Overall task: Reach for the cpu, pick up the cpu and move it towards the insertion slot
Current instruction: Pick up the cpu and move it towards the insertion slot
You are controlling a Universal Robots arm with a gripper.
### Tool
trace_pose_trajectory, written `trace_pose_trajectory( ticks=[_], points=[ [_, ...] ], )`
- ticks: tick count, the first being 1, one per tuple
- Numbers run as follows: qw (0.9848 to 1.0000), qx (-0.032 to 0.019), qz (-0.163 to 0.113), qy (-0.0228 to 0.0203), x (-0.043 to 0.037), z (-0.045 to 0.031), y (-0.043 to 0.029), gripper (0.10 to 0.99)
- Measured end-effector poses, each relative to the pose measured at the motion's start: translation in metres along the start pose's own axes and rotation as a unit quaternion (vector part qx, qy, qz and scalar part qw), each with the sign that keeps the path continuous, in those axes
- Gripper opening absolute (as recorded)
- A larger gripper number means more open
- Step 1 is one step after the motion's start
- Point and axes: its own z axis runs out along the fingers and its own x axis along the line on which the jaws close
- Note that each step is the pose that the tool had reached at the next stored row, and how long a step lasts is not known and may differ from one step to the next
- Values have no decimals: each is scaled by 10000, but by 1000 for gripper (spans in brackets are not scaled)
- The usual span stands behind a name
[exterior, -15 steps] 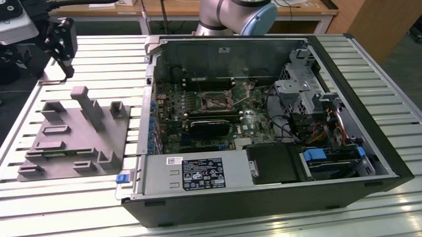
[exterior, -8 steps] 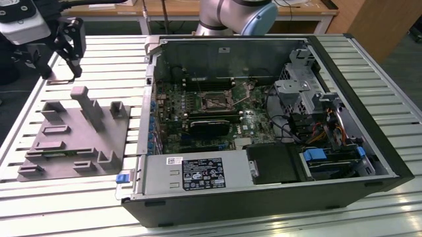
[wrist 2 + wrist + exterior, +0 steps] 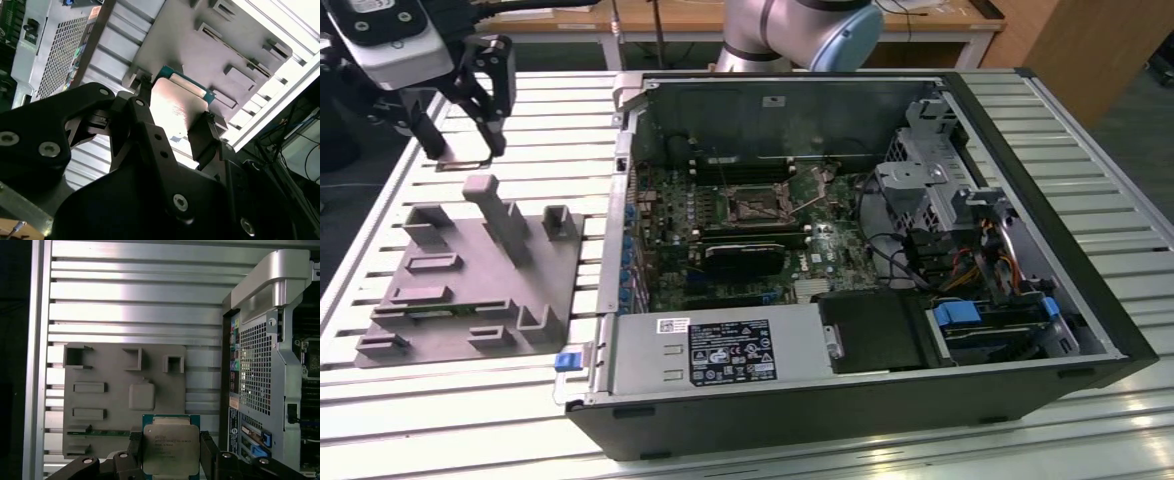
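First wrist view shows us our gripper [image 3: 171, 444] pinching the cpu [image 3: 170, 452] by two sides, up in the air near the gray tray [image 3: 100, 402]. The insertion slot [image 3: 758, 207] sits well apart, inside the open computer [image 3: 854, 425]. We think a loose pinch could let the cpu slip and fall.

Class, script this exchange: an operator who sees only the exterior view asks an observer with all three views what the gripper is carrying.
Operator: In the exterior view I can't make out what the gripper has.
Observer: In both wrist views the cpu sits clamped between the jaws.
Operator: How is it gripped?
Observer: In the first wrist view the jaws press on two opposite edges, and the metal top faces the camera uncovered.
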Motion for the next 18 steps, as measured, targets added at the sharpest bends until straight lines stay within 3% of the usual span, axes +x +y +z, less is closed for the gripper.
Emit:
trace_pose_trajectory(
  ticks=[18],
  points=[
    [10000, 0, 0, 0, -394, 7, -3, 541]
  ],
)
